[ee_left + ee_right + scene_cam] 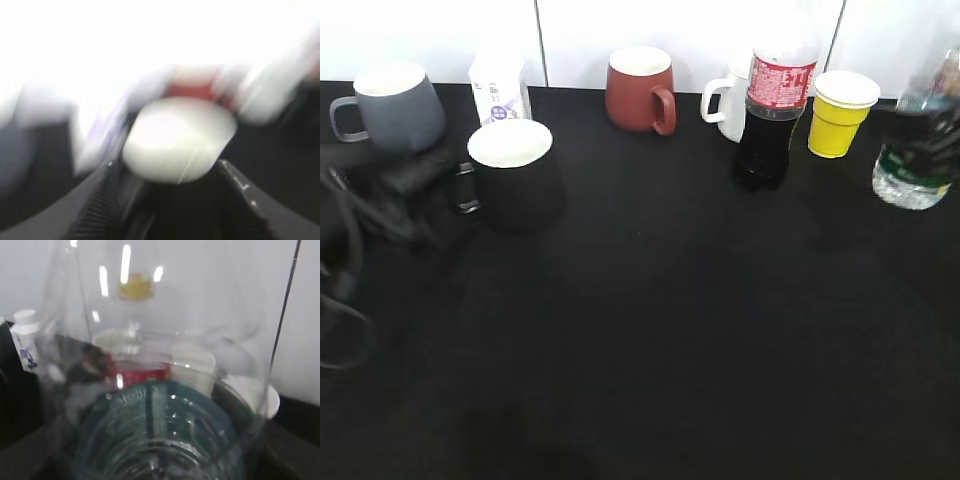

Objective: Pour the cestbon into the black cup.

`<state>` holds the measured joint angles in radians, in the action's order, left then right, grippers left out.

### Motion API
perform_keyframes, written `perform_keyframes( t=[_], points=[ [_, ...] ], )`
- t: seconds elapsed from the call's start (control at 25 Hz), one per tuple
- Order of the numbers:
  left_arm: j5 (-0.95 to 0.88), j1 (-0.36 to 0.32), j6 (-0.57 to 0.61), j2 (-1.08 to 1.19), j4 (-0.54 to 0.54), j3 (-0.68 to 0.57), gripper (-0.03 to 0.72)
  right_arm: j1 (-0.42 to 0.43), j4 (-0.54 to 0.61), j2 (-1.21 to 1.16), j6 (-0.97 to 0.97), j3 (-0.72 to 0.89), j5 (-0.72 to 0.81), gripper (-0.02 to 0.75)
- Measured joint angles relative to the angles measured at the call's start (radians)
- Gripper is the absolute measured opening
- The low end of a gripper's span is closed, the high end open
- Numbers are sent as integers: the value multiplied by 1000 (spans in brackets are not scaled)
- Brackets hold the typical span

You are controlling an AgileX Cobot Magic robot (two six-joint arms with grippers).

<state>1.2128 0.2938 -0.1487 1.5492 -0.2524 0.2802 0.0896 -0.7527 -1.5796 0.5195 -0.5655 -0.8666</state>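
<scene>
The black cup (pixel 512 178), white inside, stands at the left of the black table, its handle pointing left. My left gripper (pixel 438 183) is by that handle. In the blurred left wrist view the left gripper (pixel 165 166) is open, one finger on each side of the black cup's near rim (pixel 177 137). The cestbon (pixel 917 150), clear with a green label, is at the far right edge, blurred, with my right gripper (pixel 923 112) as a dark shape around it. In the right wrist view the cestbon (pixel 155 405) fills the frame between the jaws of the right gripper (pixel 150 445).
Along the back wall stand a grey mug (pixel 390 105), a small white bottle (pixel 500 88), a red-brown mug (pixel 640 90), a white mug (pixel 728 100), a cola bottle (pixel 770 110) and a yellow paper cup (pixel 842 112). Black cables (pixel 342 280) hang from my left arm at the left.
</scene>
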Motion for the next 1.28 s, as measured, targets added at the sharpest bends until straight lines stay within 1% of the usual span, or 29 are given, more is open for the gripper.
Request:
perform_keyframes(
  t=[0.04, 0.12, 0.2, 0.24, 0.28, 0.36, 0.4, 0.52, 0.64, 0.72, 0.8, 0.88, 0.96, 1.04, 1.08, 1.16, 1.2, 1.24, 1.28],
  points=[
    [0, 0, -8, -64, -37, 0, 457, 0, 76, -61, -78, 0, -61, 492],
    [-21, 0, -11, -167, -71, 0, 457, 0, 161, -199, -167, -3, -192, 492],
    [-59, 0, -14, -208, -77, -1, 457, 0, 187, -316, -184, -12, -231, 492],
    [-67, 0, -14, -217, -80, -1, 457, 0, 186, -336, -203, -12, -254, 492],
    [-71, 0, -14, -222, -81, -2, 457, 0, 184, -337, -231, -12, -260, 514],
    [-74, 0, -15, -223, -86, -3, 457, 0, 181, -338, -248, -12, -263, 605],
    [-74, 0, -15, -223, -87, -3, 457, 0, 166, -338, -250, -12, -261, 629],
    [-74, 0, -27, -223, -90, -3, 457, 0, 156, -329, -251, 6, -233, 639],
    [-80, 0, -40, -223, -93, -4, 457, 0, 200, -255, -251, 59, -146, 639],
    [-120, 0, -45, -223, -94, -4, 457, 0, 204, -217, -251, 108, -120, 640],
    [-178, 0, -82, -223, -94, -4, 457, 0, 205, -167, -251, 161, -107, 640],
    [-288, 0, -95, -223, -94, 2, 457, 0, 204, -89, -247, 190, -2, 640],
    [-458, 0, -135, -225, -94, 51, 457, 0, 205, 33, -244, 192, 153, 640],
    [-697, 1, -188, -256, -110, 126, 457, 0, 205, 162, -219, 192, 316, 640],
    [-837, 12, -204, -277, -112, 176, 457, 0, 205, 220, -187, 193, 400, 638],
    [-1158, 68, -217, -321, -109, 291, 457, 0, 205, 324, -105, 185, 592, 633],
    [-1315, 98, -217, -343, -81, 351, 457, 0, 205, 369, -35, 169, 694, 628],
    [-1432, 127, -217, -367, -42, 414, 457, -1, 209, 417, 47, 147, 791, 618],
    [-1542, 152, -219, -397, 0, 468, 457, -23, 250, 464, 106, 113, 908, 599]
  ],
)
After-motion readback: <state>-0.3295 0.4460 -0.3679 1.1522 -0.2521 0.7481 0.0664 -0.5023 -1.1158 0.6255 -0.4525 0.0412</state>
